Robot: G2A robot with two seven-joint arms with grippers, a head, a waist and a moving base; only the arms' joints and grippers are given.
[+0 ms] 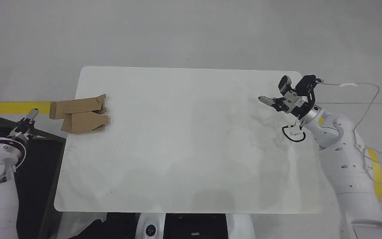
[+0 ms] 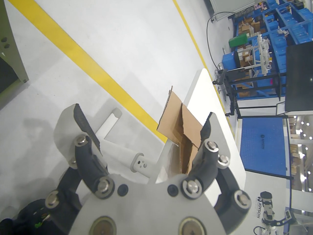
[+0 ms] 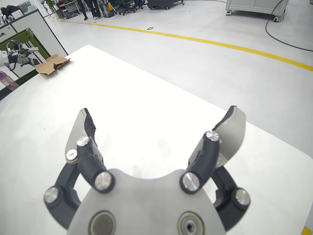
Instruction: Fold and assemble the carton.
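A partly opened brown carton (image 1: 80, 115) lies at the left edge of the white table (image 1: 191, 149), part of it hanging over the rim. The left wrist view has the carton (image 2: 179, 125) ahead of my open left gripper (image 2: 143, 121), which holds nothing. That left gripper (image 1: 27, 119) sits off the table, left of the carton. My right gripper (image 1: 270, 101) hovers open and empty above the table's far right part. From the right wrist view, the right gripper (image 3: 159, 118) is over bare tabletop and the carton (image 3: 52, 65) lies far off.
The table's rim (image 2: 195, 86) runs past the carton in the left wrist view. A black cable loop (image 1: 293, 132) hangs by the right arm. A yellow floor line (image 1: 15, 107) lies left of the table. A dark cart (image 1: 36, 179) stands beside the left arm.
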